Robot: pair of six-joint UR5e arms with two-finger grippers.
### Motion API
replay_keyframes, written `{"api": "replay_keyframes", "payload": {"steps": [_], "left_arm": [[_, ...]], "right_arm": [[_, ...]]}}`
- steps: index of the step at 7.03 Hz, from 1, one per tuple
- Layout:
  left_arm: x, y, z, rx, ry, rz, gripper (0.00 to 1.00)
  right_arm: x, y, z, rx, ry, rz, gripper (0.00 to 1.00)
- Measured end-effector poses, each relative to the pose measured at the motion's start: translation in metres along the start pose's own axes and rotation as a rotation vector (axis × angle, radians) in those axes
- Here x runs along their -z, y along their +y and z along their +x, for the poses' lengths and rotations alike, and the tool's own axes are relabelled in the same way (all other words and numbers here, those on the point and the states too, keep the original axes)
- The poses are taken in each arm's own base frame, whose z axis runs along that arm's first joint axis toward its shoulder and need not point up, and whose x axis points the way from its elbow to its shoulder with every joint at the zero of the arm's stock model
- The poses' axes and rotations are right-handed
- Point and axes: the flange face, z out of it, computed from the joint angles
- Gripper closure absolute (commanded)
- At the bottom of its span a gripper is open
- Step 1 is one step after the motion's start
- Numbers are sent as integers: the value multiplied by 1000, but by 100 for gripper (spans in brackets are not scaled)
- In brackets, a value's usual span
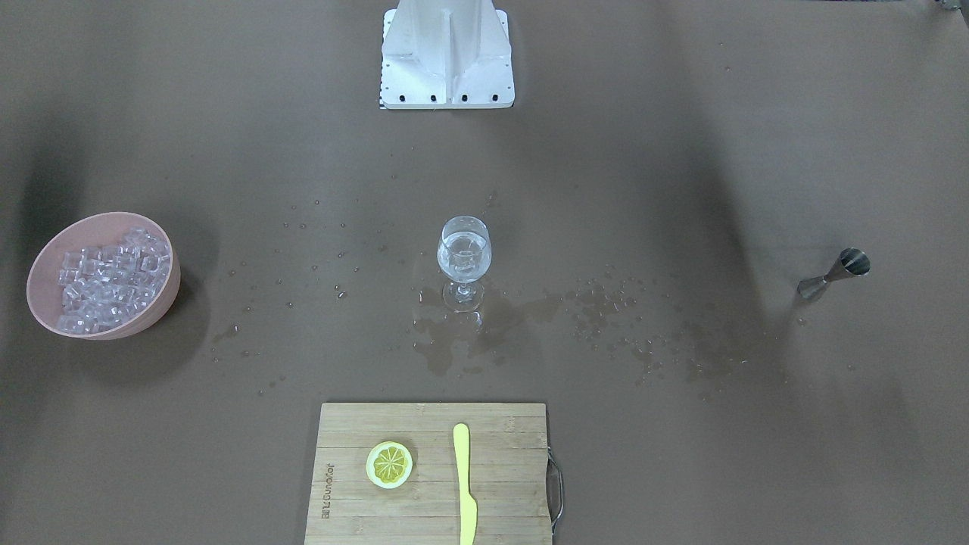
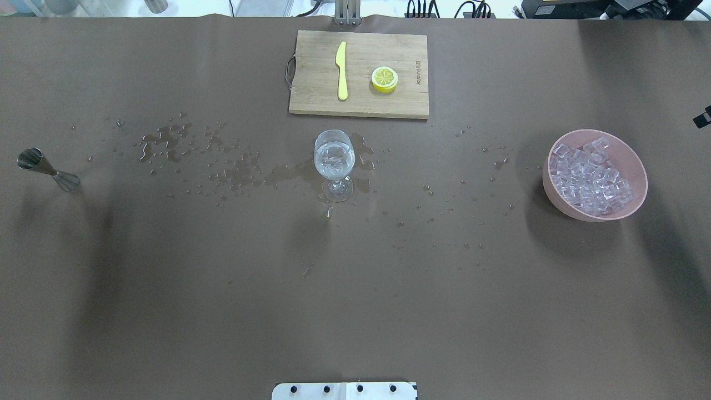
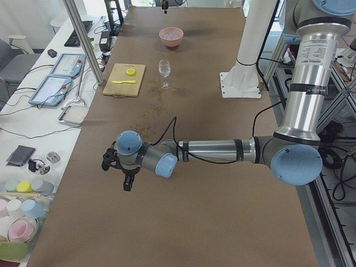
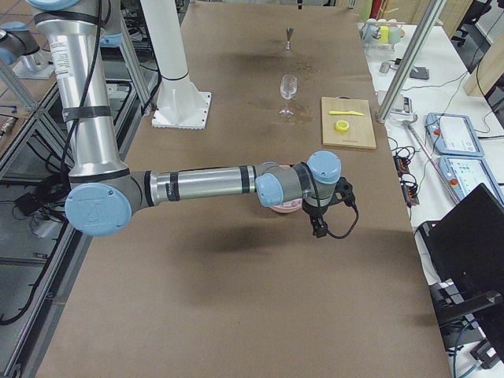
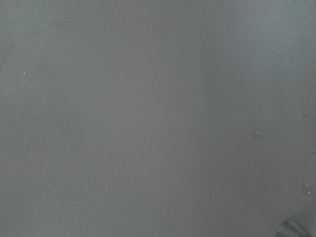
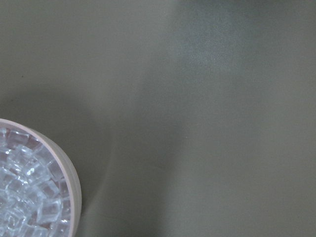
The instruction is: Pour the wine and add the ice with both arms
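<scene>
A stemmed glass stands mid-table and holds wine, a clear liquid, with what look like cubes in it. A pink bowl full of ice stands on the robot's right; the ice also shows in the right wrist view. A steel jigger stands on the robot's left. The left gripper and the right gripper hang above the table's two ends and show only in the side views; both are open.
A wooden cutting board at the far edge carries a lemon slice and a yellow knife. Spilled droplets and puddles lie around the glass. The white pedestal is at the robot's side.
</scene>
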Motion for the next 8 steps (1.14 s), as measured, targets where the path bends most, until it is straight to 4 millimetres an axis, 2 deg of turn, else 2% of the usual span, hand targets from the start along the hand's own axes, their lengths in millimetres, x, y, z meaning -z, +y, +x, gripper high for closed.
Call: {"api": "replay_keyframes", "payload": {"steps": [2,5,8], "left_arm": [[2,0,3,-4,6,5,2],[5,-4,7,-11,13,12,2],[6,-4,8,-12,13,14,2]], "right_arm": [[0,-18,-12,1,20,-23,0],[-9,-25,-24,19,23,-42,0],[-11,-28,-27,25,20,-44,0]]}}
